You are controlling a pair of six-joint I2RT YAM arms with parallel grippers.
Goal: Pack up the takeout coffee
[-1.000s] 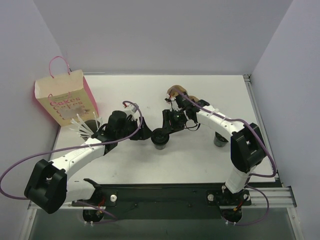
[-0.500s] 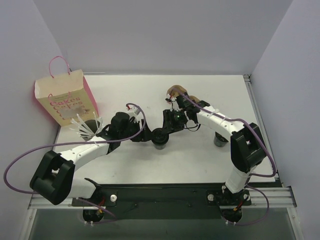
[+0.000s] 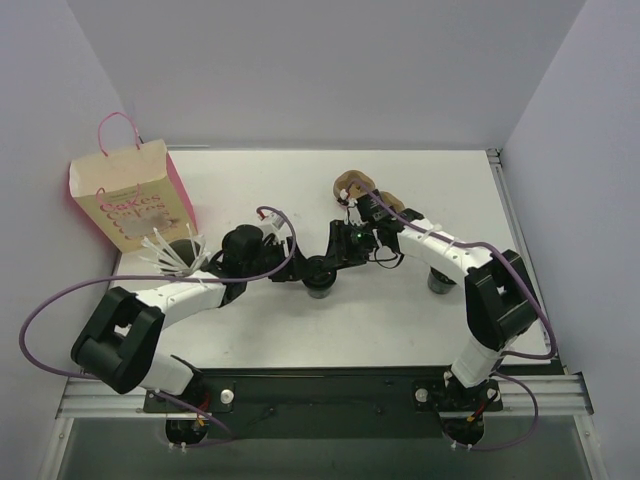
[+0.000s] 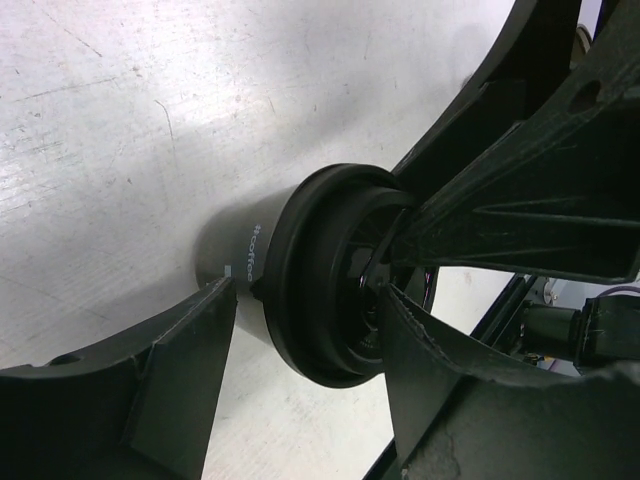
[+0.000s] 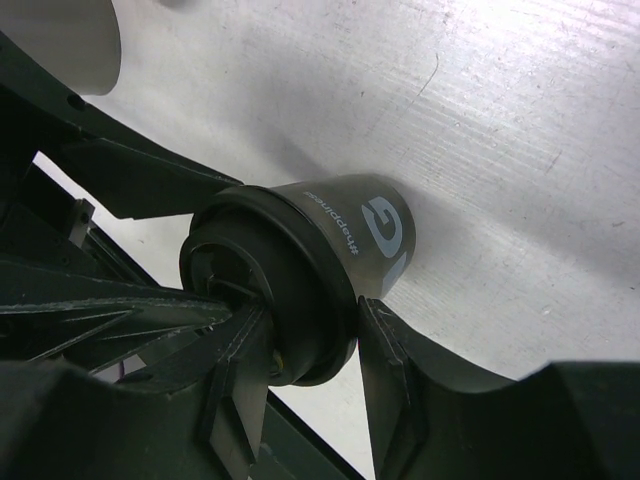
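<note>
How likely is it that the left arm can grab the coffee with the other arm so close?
Probably yes. The left gripper straddles the coffee, one finger on each side. The right gripper appears clamped on its lid from the opposite side, crowding the top but not blocking those fingers.

Takeout coffee (image 4: 240, 265) shows a matt grey paper wall with crisp white print; its lid (image 4: 310, 290) is smooth black plastic with a soft sheen; left gripper's fingers (image 4: 160, 390) are matt black plastic, faintly grainy; right gripper's fingers (image 5: 395, 370) look the same, ribbed; table (image 4: 120, 120) is white, finely scratched, slightly glossy; paper bag (image 3: 135, 205) is matt cream paper with pink sides.
</note>
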